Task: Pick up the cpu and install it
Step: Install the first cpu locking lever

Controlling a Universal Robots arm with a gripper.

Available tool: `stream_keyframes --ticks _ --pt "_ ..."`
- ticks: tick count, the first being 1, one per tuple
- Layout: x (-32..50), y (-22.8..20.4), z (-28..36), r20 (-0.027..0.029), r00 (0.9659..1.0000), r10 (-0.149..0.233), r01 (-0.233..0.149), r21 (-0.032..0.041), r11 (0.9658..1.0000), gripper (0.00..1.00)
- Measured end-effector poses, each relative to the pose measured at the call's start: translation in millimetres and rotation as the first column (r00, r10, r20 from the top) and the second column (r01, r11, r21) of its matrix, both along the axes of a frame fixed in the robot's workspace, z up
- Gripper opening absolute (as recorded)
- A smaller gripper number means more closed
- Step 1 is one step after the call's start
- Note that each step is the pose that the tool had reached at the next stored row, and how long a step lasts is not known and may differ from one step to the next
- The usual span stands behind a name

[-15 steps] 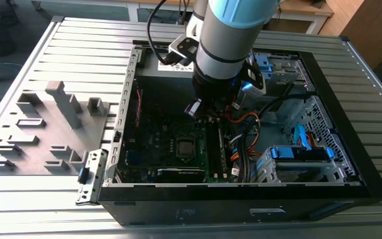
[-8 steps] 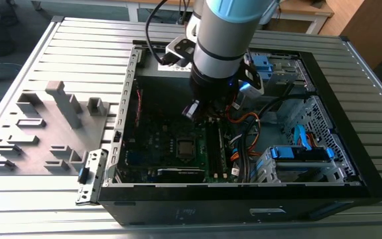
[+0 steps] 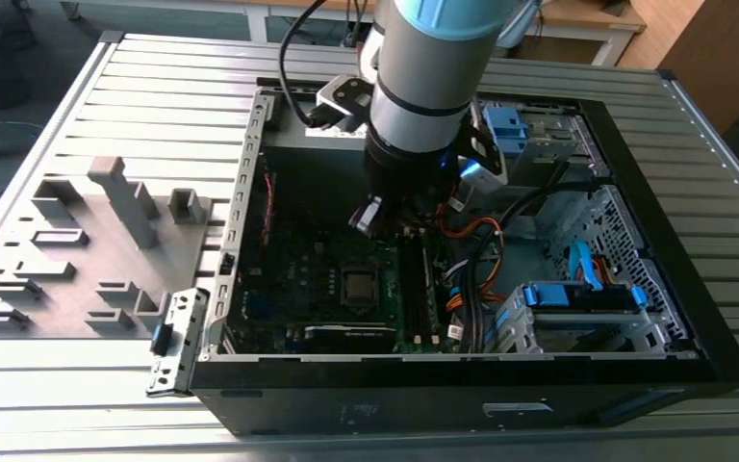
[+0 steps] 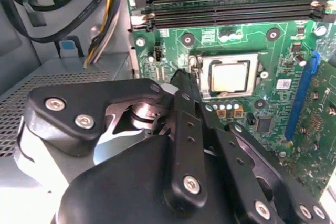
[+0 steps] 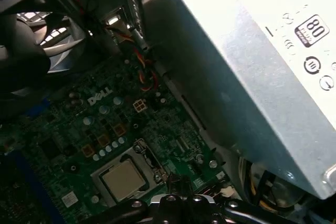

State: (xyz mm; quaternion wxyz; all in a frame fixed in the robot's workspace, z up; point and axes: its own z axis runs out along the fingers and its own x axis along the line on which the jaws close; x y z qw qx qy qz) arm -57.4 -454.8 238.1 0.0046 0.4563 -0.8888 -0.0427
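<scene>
On a ribbed metal counter (image 3: 113, 87), seen from the exterior view, lies an open black computer case (image 3: 677, 318) beside a grey fixture plate (image 3: 74, 260) with tall blocks, and the arm reaches down into the case over the motherboard (image 3: 331, 279). Both wrist views show the cpu (image 4: 230, 76) (image 5: 124, 178) lying flat in its socket on the green board, its pale metal top bare. The end effector (image 4: 181, 85) is pressed together; it holds nothing visible and sits near the socket.

Cpu (image 4: 229, 76) — pale matt metal; motherboard (image 4: 278, 66) — glossy green.
</scene>
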Motion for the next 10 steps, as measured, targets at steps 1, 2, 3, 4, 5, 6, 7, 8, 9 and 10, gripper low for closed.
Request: stream_keyframes --ticks 1,2,3,4,5,6,7,8,9,10 --pt "0.0 -0.4 -0.5 -0.0004 1.0000 0.000 0.000 -0.0007 1.0000 0.11" --pt "0.0 -0.7 -1.2 -0.0008 1.0000 0.000 0.000 -0.0011 1.0000 0.11" --pt "0.0 -0.9 -1.9 -0.0013 1.0000 0.000 0.000 -0.0016 1.0000 0.11" --pt "0.0 -1.2 -2.5 -0.0018 1.0000 0.000 0.000 -0.0024 1.0000 0.11" --pt "0.0 -1.5 -3.0 -0.0024 1.0000 0.000 0.000 -0.0033 1.0000 0.11" --pt "0.0 -1.9 -3.6 -0.0029 1.0000 0.000 0.000 -0.0039 1.0000 0.11" --pt "0.0 -2.3 -4.2 -0.0035 1.0000 0.000 0.000 -0.0044 1.0000 0.11" --pt "0.0 -2.9 -4.7 -0.0043 1.0000 0.000 0.000 -0.0047 1.0000 0.11" --pt "0.0 -3.8 -5.4 -0.0052 1.0000 0.000 0.000 -0.0047 1.0000 0.11" --pt "0.0 -4.7 -6.1 -0.0062 1.0000 0.000 0.000 -0.0046 1.0000 0.11"
